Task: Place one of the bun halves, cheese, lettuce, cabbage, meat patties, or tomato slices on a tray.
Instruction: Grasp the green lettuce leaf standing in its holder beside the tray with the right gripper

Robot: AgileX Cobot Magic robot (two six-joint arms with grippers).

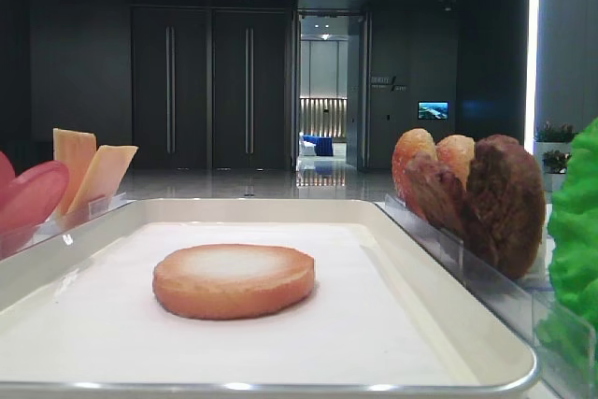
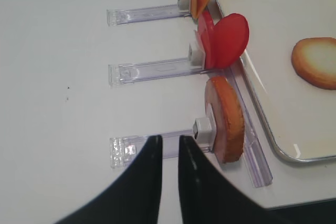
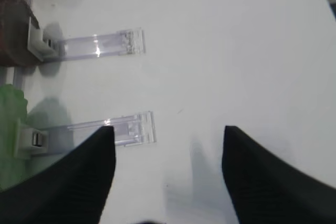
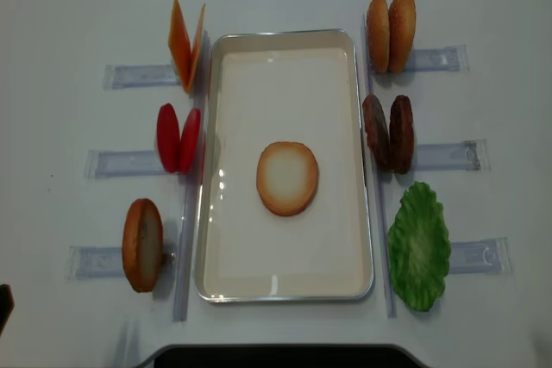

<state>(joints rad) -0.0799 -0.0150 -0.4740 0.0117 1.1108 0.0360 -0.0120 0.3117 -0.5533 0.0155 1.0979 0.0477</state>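
One bun half point(image 4: 287, 178) lies flat, pale face up, in the middle of the tray point(image 4: 207, 170). My left gripper point(image 2: 169, 138) hovers over the table left of the tray, short of the clear holder of an upright bun half point(image 2: 228, 120). Its jaws stand a narrow gap apart with nothing between them. My right gripper point(image 3: 168, 128) is part open and empty over bare table, beside the holders of the lettuce point(image 3: 10, 114) and meat patties point(image 3: 16, 30). Tomato slices point(image 4: 178, 139) and cheese point(image 4: 186, 45) stand left of the tray. Lettuce stands right of it.
Clear narrow holders point(image 4: 116, 163) line both long sides of the tray. Two more bun halves point(image 4: 391, 32) stand at the far right, with the patties point(image 4: 389, 133) and the lettuce point(image 4: 419, 246) nearer. The table's front edge point(image 4: 276, 349) runs just below the tray.
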